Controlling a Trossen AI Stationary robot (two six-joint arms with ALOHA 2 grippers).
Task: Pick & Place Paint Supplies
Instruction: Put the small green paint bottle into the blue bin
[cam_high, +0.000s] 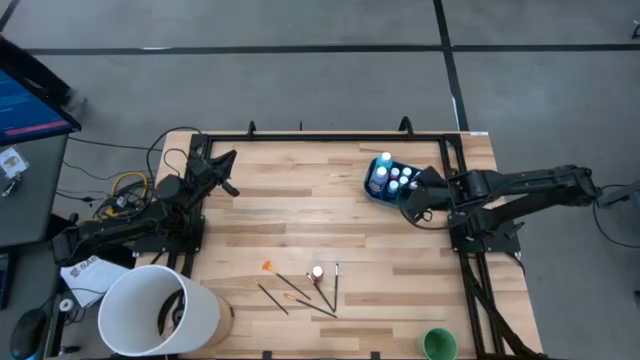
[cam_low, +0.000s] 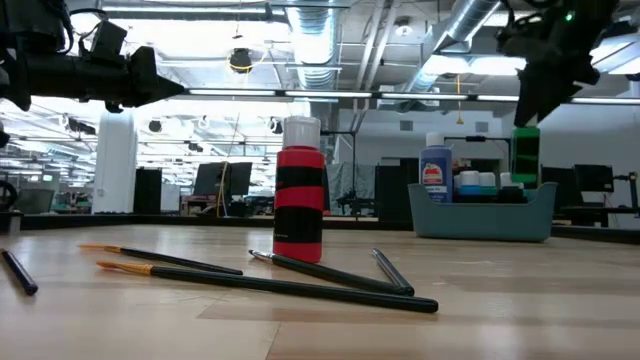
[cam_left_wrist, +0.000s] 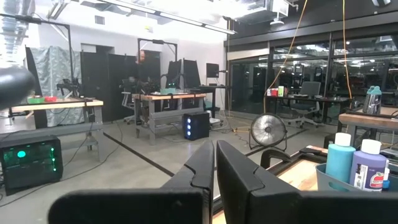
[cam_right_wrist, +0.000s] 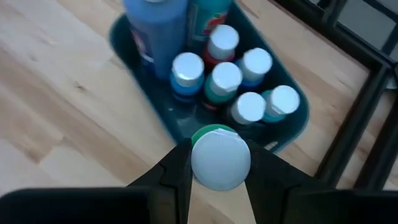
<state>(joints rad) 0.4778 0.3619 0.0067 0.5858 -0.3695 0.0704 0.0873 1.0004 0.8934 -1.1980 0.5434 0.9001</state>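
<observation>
The teal tub (cam_high: 378, 188) sits at the table's far right and holds several white-capped bottles (cam_right_wrist: 225, 78) and two taller blue ones (cam_right_wrist: 155, 28). My right gripper (cam_right_wrist: 221, 177) hovers over the tub's edge, shut on a green white-capped bottle (cam_low: 526, 152). A red bottle (cam_low: 300, 195) stands upright on its base near the table's middle, among several thin brushes (cam_high: 300, 290) lying flat on the table. My left gripper (cam_left_wrist: 215, 165) waits shut above the far left corner (cam_high: 228, 160). My right gripper pinches the green bottle between its two fingers (cam_right_wrist: 177, 171), on the sides just under the white cap (cam_right_wrist: 221, 157). The fingers come from above, slanting down. The bottle is lifted clear and hangs upright above the tub's right end (cam_low: 535, 205).
A big white bucket (cam_high: 160, 310) stands at the near left corner and a green round thing (cam_high: 438, 345) at the near right edge. Black frame rails (cam_high: 330, 133) run along the far and right edges. Bare wood lies between the tub and the brushes.
</observation>
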